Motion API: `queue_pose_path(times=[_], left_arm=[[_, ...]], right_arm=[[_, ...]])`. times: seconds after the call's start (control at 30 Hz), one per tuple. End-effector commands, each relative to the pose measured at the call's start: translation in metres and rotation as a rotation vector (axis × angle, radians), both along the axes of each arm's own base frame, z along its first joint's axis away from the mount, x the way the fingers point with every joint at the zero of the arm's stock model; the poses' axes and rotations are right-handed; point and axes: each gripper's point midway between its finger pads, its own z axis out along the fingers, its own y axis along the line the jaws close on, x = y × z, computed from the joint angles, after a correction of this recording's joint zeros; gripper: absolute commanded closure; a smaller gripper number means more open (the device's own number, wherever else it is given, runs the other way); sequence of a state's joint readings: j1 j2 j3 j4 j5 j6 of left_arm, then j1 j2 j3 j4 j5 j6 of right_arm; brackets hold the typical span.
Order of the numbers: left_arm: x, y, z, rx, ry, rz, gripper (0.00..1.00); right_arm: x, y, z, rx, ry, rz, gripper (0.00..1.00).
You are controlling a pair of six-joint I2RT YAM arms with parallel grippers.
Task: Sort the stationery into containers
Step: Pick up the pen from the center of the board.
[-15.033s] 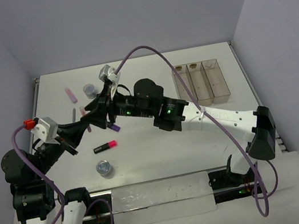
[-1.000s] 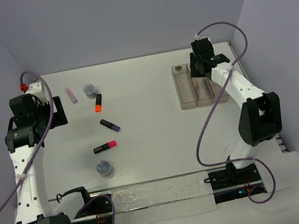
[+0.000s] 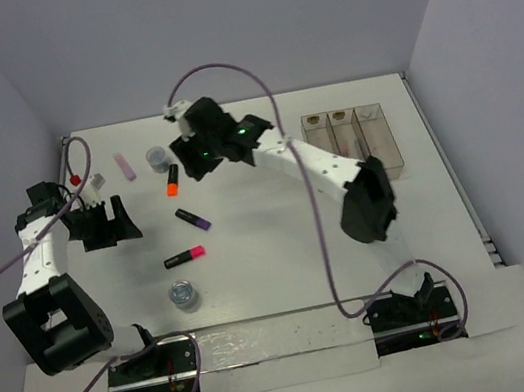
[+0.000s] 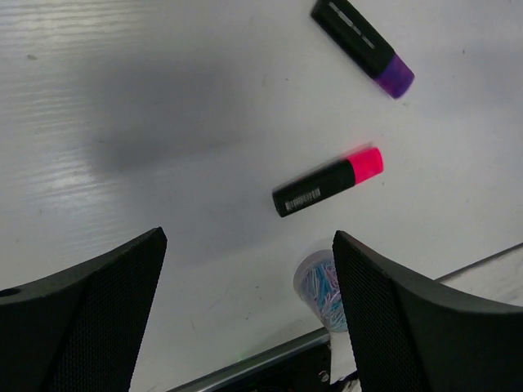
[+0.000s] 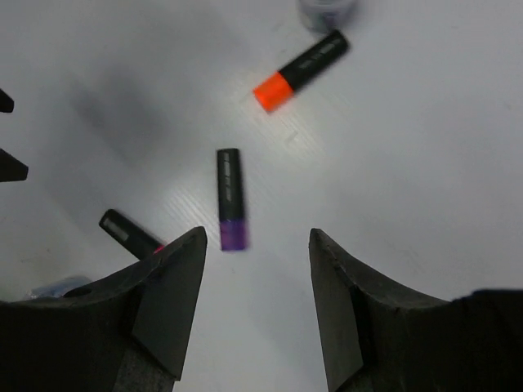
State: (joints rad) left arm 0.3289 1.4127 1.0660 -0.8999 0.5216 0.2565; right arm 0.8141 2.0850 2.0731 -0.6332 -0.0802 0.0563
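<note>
Right gripper (image 5: 257, 241) fingers: highlighter A (image 5: 230, 198) ahead between them, highlighter B (image 5: 301, 70) beyond, highlighter C (image 5: 129, 232) beside left finger. Left gripper (image 4: 249, 237) fingers: highlighter C (image 4: 328, 181) ahead between them, pot (image 4: 319, 287) beside right finger

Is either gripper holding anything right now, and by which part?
Nothing is held. The left gripper and the right gripper are both open, with nothing between their fingers.

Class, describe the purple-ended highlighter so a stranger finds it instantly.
On the white table, look left, away from the clear bins. Three short black highlighters lie in a loose column; the purple highlighter is the middle one, between the orange highlighter and the pink highlighter.
</note>
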Motion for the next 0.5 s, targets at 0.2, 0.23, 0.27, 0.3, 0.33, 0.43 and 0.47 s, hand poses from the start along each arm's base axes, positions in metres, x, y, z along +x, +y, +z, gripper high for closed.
queue_pose_path(times=[0.2,0.23,0.27,0.3,0.33,0.43,0.47], left_arm=[[0.016,0.028,0.025,0.024,-0.146,0.152,0.09],[0.016,0.027,0.027,0.022,-0.148,0.149,0.09],[0.016,0.027,0.029,0.021,-0.149,0.146,0.09],[0.017,0.027,0.031,0.023,-0.151,0.145,0.09],[0.018,0.028,0.033,0.028,-0.154,0.148,0.09],[0.02,0.032,0.038,0.04,-0.158,0.165,0.09],[0.019,0.031,0.04,0.04,-0.159,0.165,0.09]], right_arm=[[-0.026,0.066,-0.071,-0.155,0.077,0.022,0.24],[-0.028,0.066,-0.07,-0.15,0.078,0.027,0.22],[-0.029,0.065,-0.068,-0.148,0.07,0.039,0.21],[-0.031,0.062,-0.068,-0.157,0.066,0.052,0.21],[-0.034,0.057,-0.072,-0.176,0.066,0.062,0.21],[-0.036,0.046,-0.084,-0.239,0.064,0.059,0.21],[-0.035,0.047,-0.086,-0.251,0.063,0.064,0.21]])
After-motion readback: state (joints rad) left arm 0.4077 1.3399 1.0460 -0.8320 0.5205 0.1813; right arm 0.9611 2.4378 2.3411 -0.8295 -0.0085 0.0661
